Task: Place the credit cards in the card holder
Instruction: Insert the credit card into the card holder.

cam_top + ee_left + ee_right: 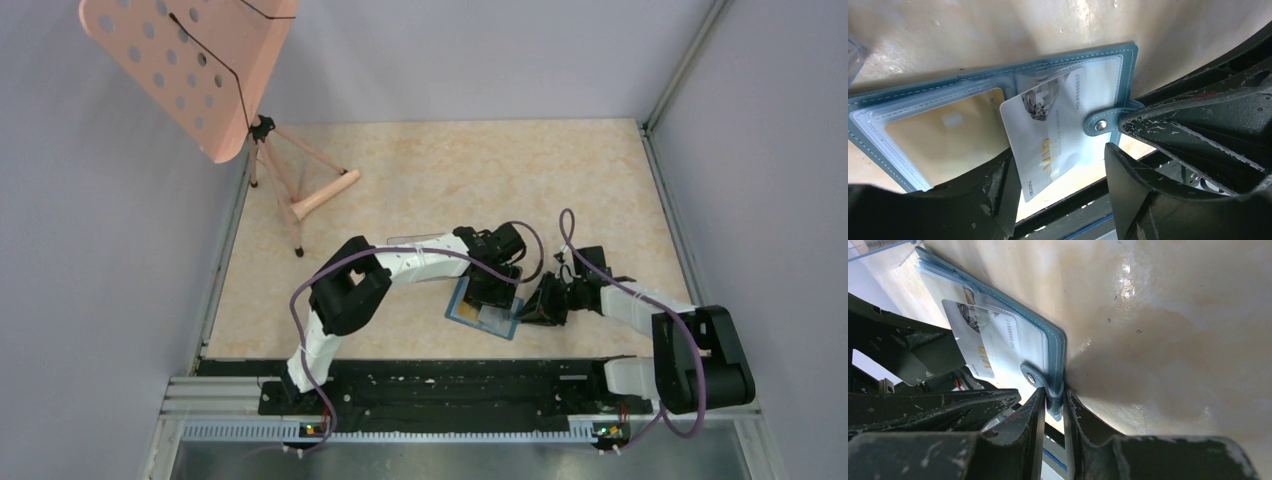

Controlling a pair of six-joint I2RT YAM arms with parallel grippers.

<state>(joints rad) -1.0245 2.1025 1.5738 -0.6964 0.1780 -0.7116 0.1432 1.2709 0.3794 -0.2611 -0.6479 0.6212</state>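
Note:
The teal-blue card holder (1128, 55) lies open on the table, and also shows in the top view (470, 318) and the right wrist view (1053, 347). An orange-yellow card (948, 135) sits in its left pocket. A whitish card (1048, 125) with gold lettering is tilted, its right end in the right pocket and its left end sticking out. My left gripper (1058, 165) is open around that end; in the top view it (495, 290) is over the holder. My right gripper (1054, 396) is shut on the holder's edge by the snap tab (1030, 377), at its right side (540, 305).
A clear plastic box (420, 243) lies just behind the holder, under the left arm. A pink perforated stand (190, 70) on a tripod (300, 195) is at the back left. Grey walls enclose the table. A black rail (430, 385) runs along the near edge.

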